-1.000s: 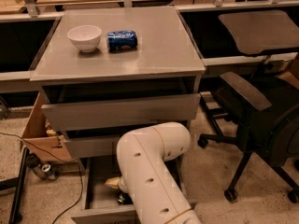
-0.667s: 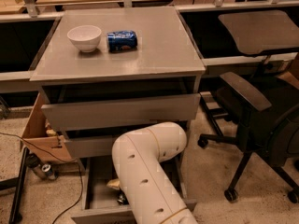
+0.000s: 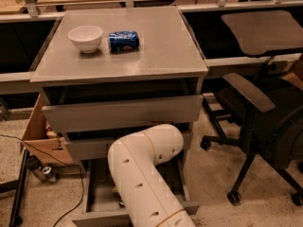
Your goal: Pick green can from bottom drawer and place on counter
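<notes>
The bottom drawer is pulled open below two shallower grey drawers. My white arm bends down into it and covers most of its inside. My gripper is down inside the drawer at the left of the arm, and only a small part of it shows. The green can is hidden from view. The counter is the grey cabinet top; a white bowl and a blue can lie on its back left.
A black office chair stands close to the cabinet's right side. A cardboard box sits on the floor at the left, with a bottle, a black stand leg and a cable near it.
My arm has shifted slightly to the left over the open bottom drawer. The bowl and the blue can have not moved.
</notes>
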Controlling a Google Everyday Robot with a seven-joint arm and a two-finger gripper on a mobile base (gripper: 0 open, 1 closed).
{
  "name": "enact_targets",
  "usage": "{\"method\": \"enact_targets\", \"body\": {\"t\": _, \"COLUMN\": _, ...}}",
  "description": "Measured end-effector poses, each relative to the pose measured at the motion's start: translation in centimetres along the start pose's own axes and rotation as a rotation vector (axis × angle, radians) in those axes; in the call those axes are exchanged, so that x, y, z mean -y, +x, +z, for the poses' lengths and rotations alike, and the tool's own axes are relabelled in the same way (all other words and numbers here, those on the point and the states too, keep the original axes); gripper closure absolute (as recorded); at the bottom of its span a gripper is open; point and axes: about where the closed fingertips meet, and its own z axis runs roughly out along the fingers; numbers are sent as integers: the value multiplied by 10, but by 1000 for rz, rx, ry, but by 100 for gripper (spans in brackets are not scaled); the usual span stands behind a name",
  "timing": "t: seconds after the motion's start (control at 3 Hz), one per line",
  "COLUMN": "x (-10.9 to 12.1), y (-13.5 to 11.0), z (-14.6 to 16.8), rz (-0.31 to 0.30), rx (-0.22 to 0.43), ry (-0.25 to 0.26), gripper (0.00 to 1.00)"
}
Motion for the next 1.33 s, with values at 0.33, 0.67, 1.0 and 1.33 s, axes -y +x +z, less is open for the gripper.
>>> {"method": "enact_targets", "body": {"t": 0.33, "x": -1, "y": -7, "z": -6, "rz": 7, "rx": 20, "ry": 4, "gripper": 47}}
{"method": "enact_targets", "body": {"t": 0.67, "x": -2, "y": -12, "z": -15, "rz": 11, "rx": 35, "ry": 4, "gripper": 72}}
{"method": "enact_targets", "body": {"t": 1.0, "x": -1, "y": -14, "z": -22, "rz": 21, "rx": 46, "ry": -2, "gripper": 94}}
{"method": "enact_targets", "body": {"t": 1.33, "x": 1, "y": -12, "z": -42, "rz": 17, "rx": 66, "ry": -34, "gripper": 100}}
